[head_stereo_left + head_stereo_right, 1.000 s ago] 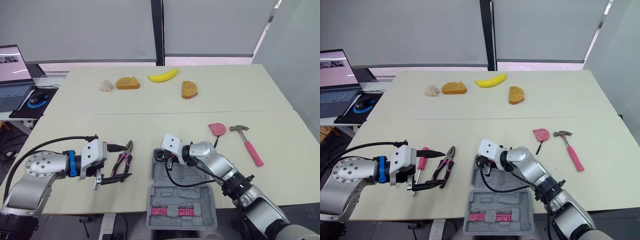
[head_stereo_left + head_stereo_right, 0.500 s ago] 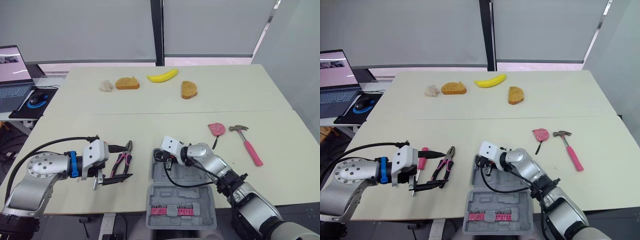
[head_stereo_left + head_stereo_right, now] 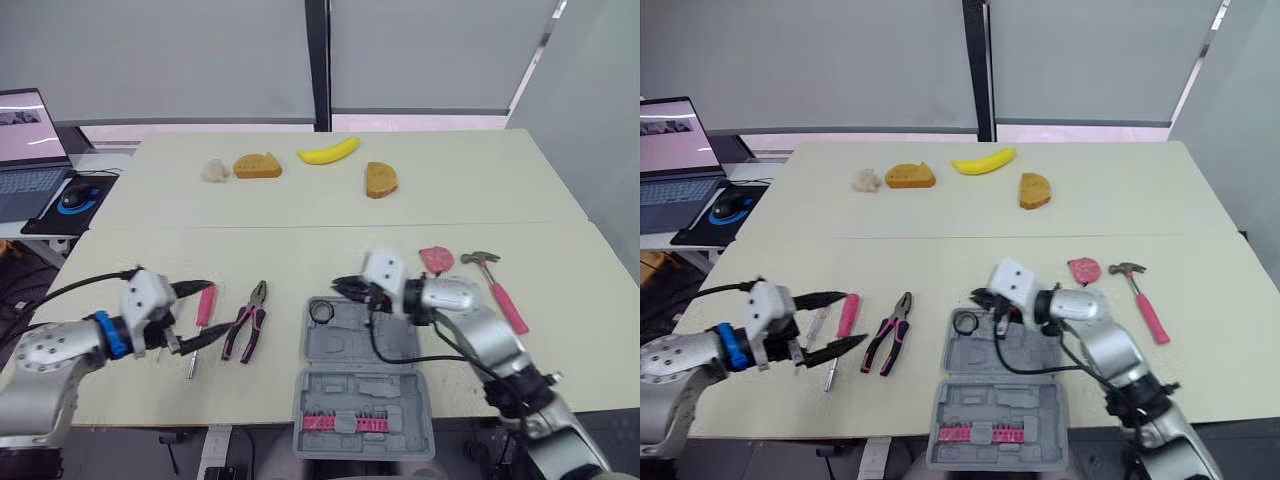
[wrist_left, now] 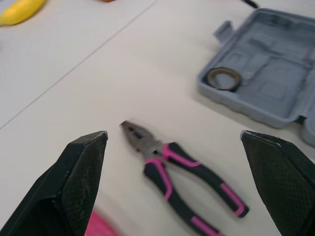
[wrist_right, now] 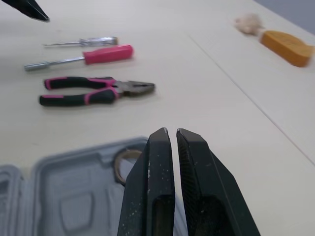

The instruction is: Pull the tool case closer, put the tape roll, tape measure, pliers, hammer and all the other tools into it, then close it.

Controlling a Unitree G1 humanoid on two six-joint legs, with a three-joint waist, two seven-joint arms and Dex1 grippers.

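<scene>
The grey tool case [image 3: 365,385] lies open at the table's near edge, with the tape roll [image 3: 321,312] lying in its far left corner. My right gripper [image 3: 342,289] hovers just beyond that corner, shut with nothing in it; its fingers [image 5: 170,196] press together above the tape roll [image 5: 127,164]. Left of the case lie the pink-handled pliers [image 3: 246,322], a pink-handled driver [image 3: 201,314] and a thin screwdriver [image 3: 815,326]. My left gripper [image 3: 847,320] stands wide open over the drivers, left of the pliers [image 4: 182,169]. The pink tape measure [image 3: 435,258] and the hammer [image 3: 497,287] lie to the right.
At the table's far side are a banana [image 3: 328,152], two bread pieces [image 3: 257,165] [image 3: 380,179] and a small pale lump [image 3: 213,171]. A laptop [image 3: 25,150] and a mouse [image 3: 75,198] sit on a side desk at the far left.
My right gripper has lifted from the case's corner, where the tape roll now lies. My left gripper has pulled left, off the pliers and over the drivers.
</scene>
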